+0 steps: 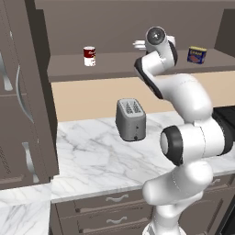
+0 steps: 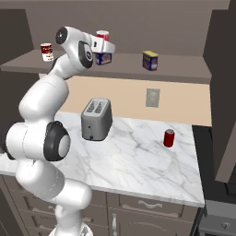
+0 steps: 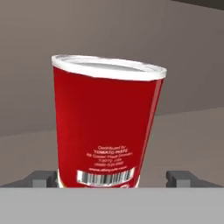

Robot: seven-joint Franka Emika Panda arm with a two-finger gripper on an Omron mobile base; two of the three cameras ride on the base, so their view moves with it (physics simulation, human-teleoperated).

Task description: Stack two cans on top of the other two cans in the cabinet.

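An almost all red can with a pale rim stands upright on a dark blue tin on the cabinet shelf. My gripper is open around the can's lower part, and only the right fingertip stands clear of its sides. In the right base view the gripper is at the shelf, level with this red can. A second blue tin stands alone further right, seen also as the blue tin. A red and white can stands at the shelf's left end.
A grey toaster sits on the marble counter below the shelf. A small red can stands on the counter at the right. A tall door with curved handles is on the left, drawers below the counter.
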